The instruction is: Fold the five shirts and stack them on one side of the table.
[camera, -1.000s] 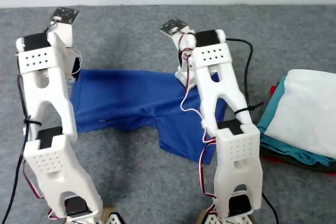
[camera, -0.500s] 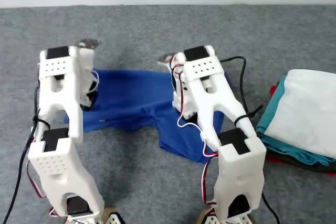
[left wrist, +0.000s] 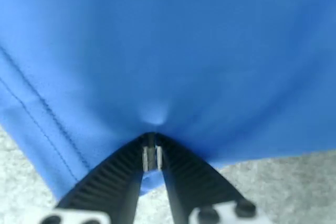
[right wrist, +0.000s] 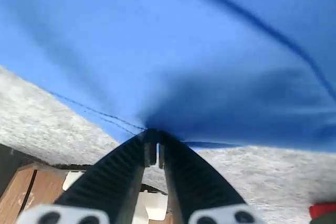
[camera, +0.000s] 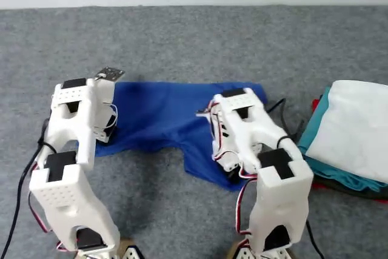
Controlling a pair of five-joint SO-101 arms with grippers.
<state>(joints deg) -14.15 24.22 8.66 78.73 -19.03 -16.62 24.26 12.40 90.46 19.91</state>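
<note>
Both arms pulled back toward near edge since a second ago: left arm (camera: 73, 125) and right arm (camera: 251, 137) now low over blue cloth shirt (camera: 163, 113). Shirt spread mid-way across grey carpeted worktop (camera: 182, 34). Closed left claw (left wrist: 152, 156) pinches fabric by left hem. Closed right claw (right wrist: 152, 153) pinches stitched edge further right. Stack of folded shirts (camera: 354, 131), white on top, teal, dark and red beneath, at right edge, apart from blue one.
</note>
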